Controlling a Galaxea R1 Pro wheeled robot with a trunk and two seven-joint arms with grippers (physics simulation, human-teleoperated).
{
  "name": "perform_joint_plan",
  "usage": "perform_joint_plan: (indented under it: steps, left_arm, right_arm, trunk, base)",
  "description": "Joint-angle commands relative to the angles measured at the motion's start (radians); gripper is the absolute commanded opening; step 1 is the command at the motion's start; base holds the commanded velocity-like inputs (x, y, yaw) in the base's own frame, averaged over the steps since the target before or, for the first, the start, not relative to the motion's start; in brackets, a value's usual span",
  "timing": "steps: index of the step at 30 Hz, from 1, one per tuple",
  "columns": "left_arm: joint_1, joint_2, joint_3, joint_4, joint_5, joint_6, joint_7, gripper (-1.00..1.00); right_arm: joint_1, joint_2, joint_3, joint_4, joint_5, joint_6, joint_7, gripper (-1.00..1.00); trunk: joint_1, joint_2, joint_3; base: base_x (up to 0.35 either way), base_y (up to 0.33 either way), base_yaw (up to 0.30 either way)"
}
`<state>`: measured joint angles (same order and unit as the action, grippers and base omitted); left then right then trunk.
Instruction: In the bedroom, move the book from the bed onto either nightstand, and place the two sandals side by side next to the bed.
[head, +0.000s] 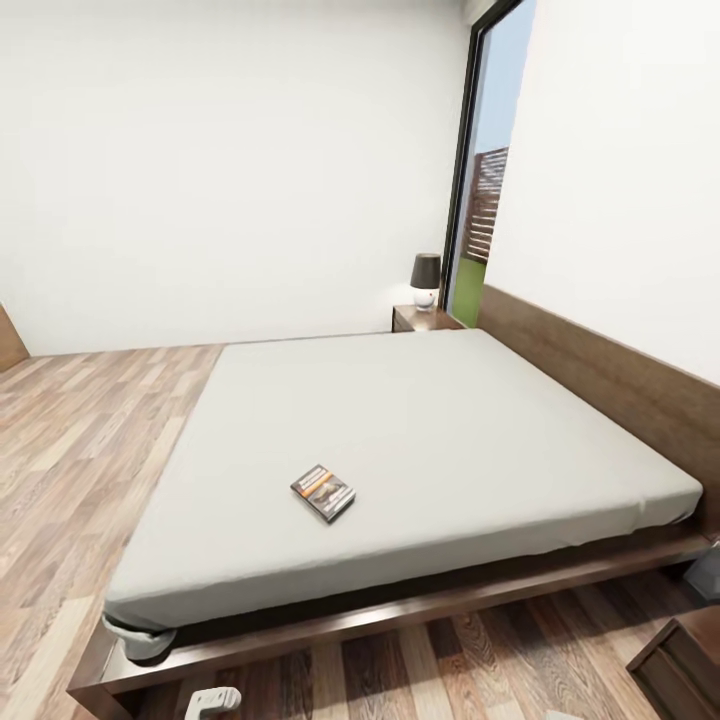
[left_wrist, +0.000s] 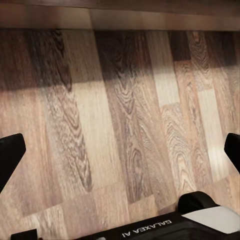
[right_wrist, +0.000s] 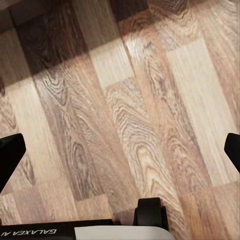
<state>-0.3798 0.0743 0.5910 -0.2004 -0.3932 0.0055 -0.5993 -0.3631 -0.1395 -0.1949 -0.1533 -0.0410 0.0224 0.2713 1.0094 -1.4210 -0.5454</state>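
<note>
Presently catalogued: book (head: 323, 492), dark cover with orange band, flat on the bed (head: 430, 430) at lower centre of the head view, near the mattress's front edge and untouched. Far nightstand (head: 424, 319), upper right of centre, beside the headboard (head: 610, 372), carries a lamp (head: 425, 279); a second dark cabinet corner (head: 683, 662) sits at the lower right. Left claw (left_wrist: 120, 152) and right claw (right_wrist: 120, 150) both point at the plank floor (head: 90, 440), fingers spread wide, holding nothing. Risks, as judged: the thin book lies flush on soft bedding, so a grab may slide it or pinch the sheet; the far lamp leaves little room for setting it down. Obstacles: the bed's wooden platform frame (head: 400, 610) stands between robot and book, forcing a reach over it.
</note>
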Motion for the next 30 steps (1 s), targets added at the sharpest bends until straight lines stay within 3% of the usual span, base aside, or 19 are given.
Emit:
perform_joint_plan:
  steps: [1,30]
  left_arm:
    - [-0.001,0.000,0.009,-0.001,-0.009,0.001,-0.005,1.00]
    - [-0.001,-0.001,0.009,-0.001,-0.009,0.001,-0.005,1.00]
  right_arm:
    - [0.000,0.000,-0.005,0.000,-0.004,0.003,0.005,1.00]
    - [0.000,0.000,-0.005,0.000,-0.004,0.002,0.005,1.00]
  trunk:
    - [-0.004,0.007,0.002]
    - [-0.115,0.210,0.093]
  base:
    - [0.000,0.000,0.000]
    - [0.000,0.000,0.000]
